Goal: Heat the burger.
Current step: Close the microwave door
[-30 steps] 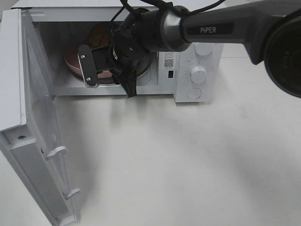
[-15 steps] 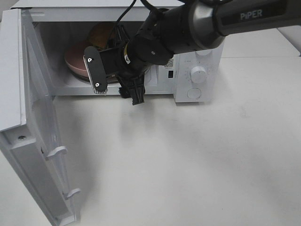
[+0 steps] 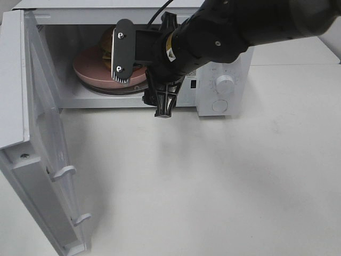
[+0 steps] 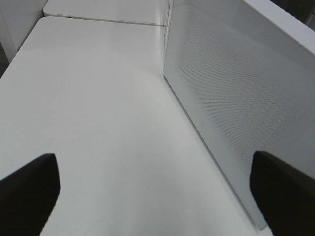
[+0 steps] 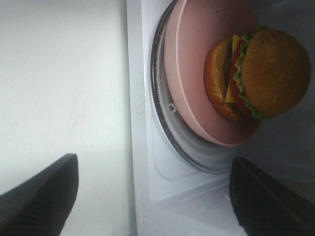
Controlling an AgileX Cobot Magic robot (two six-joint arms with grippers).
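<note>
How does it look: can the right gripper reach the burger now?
Probably yes. The microwave door is open, and the right gripper is at the opening, jaws apart, facing the burger on its plate. Nothing shows between them.

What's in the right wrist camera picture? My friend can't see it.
A burger sits on a pink plate inside the white microwave, on its round turntable. The right gripper's dark jaws stand wide apart at the picture's edges, holding nothing.
</note>
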